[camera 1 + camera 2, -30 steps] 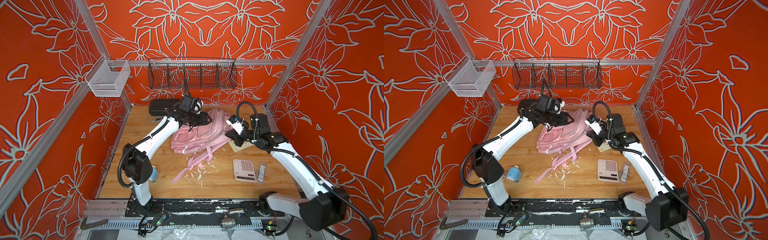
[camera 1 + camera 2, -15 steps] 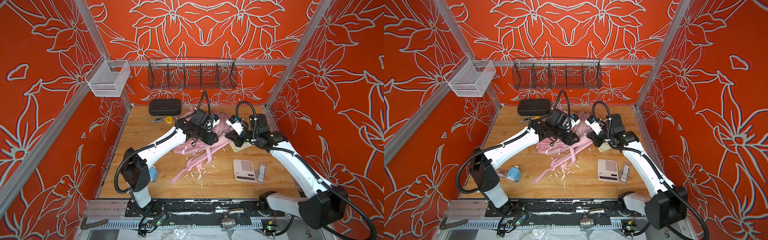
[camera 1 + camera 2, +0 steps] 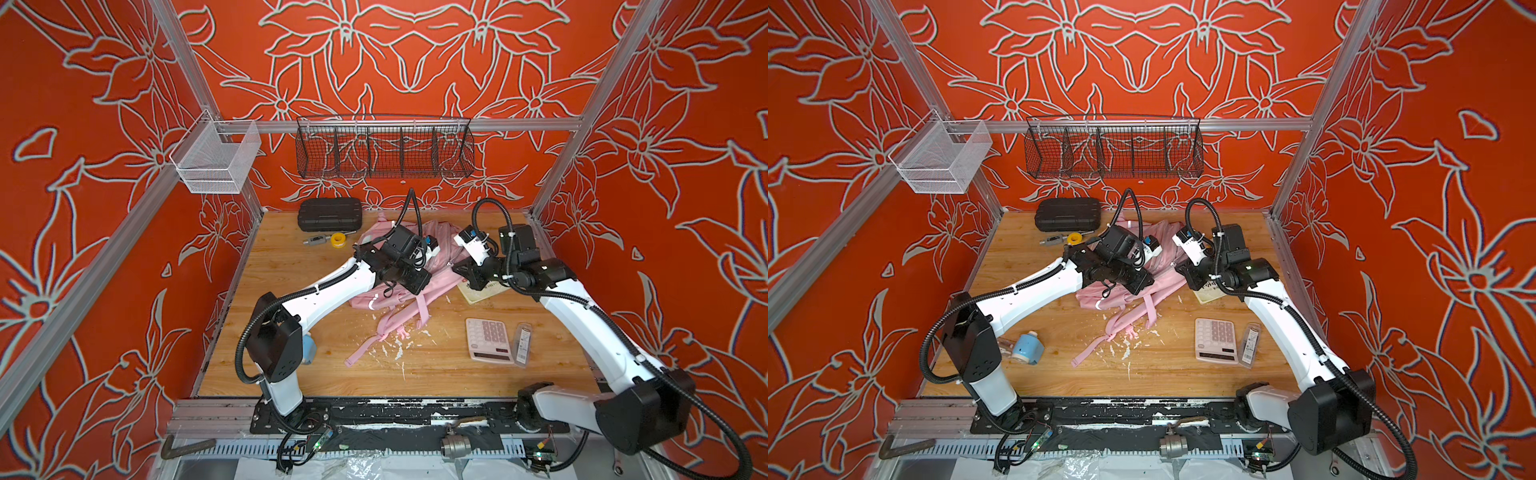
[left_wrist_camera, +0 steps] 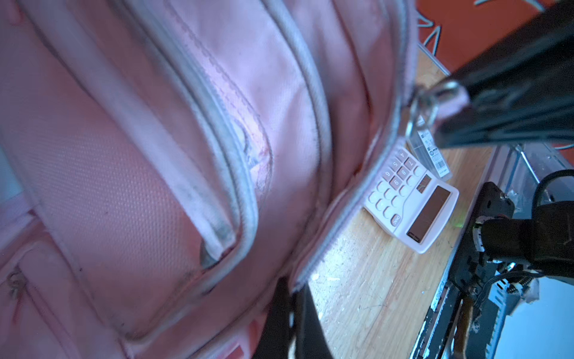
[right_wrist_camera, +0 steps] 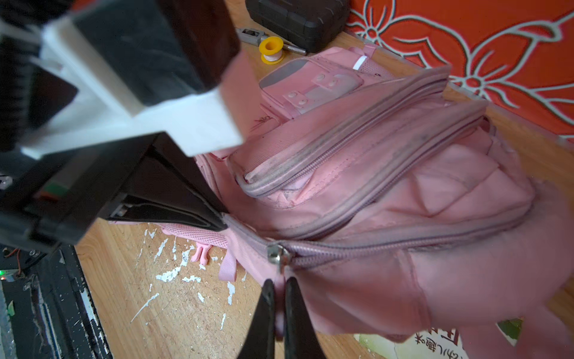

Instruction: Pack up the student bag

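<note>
**Bag** (image 3: 442, 245): pink and soft. It is slumped at the rear middle of the worktop (image 3: 282, 270), with straps trailed toward the front edge. It is held at two points.

**Left claw** (image 5: 221, 220): the jaws are brought together and pinched on the bag's fabric edge, at the end of the zip line.

**Right claw** (image 5: 279, 284): the jaws are clamped on the pink zip pull (image 5: 281, 275), just under the metal slider.

**Calculator** (image 3: 487, 341): pale pink, laid flat to the front right of the bag and apart from it. A clear packet (image 3: 523, 345) is laid just beside it.

**Case** (image 3: 330, 214): black and ribbed, set against the rear wall, left of the bag. A yellow spool (image 3: 337, 240) is set just in front of it.

**Booklet** (image 3: 482, 291): partly covered by the right arm, at the bag's right edge.
</note>
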`<state>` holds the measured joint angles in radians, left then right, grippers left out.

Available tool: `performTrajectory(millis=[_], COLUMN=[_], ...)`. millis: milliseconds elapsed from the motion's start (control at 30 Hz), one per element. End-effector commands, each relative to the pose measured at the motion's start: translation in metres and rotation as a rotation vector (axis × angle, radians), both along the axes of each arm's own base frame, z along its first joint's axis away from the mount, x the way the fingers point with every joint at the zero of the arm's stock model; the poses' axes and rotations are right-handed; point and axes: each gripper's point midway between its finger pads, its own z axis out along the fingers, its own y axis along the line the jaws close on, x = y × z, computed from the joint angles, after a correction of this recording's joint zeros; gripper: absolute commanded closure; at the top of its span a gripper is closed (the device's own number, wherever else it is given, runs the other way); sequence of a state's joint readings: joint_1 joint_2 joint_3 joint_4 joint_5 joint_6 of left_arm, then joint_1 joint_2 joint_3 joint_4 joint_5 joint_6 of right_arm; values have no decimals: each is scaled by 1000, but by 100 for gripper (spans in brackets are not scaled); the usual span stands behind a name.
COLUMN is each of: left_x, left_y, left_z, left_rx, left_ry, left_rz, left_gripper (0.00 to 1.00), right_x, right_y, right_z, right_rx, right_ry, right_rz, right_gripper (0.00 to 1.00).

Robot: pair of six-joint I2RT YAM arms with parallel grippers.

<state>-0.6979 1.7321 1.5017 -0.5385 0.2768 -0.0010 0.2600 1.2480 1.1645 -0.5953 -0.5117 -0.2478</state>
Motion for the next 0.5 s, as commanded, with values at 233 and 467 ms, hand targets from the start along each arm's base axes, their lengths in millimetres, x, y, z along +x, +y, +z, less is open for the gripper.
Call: performTrajectory(millis=[233,467], left_x=[-10,7], left_y=[-1,1], left_z=[5,47], left_rx=[-54,-132], left_ry=[50,88], left_rz=[29,139], left_gripper=[100,45], right_x=[24,9], right_y=[-8,0], right_z=[32,36], right_rx=[42,76], right_ry=[-67,-117], right_rz=[-39,38], right_gripper=[100,100])
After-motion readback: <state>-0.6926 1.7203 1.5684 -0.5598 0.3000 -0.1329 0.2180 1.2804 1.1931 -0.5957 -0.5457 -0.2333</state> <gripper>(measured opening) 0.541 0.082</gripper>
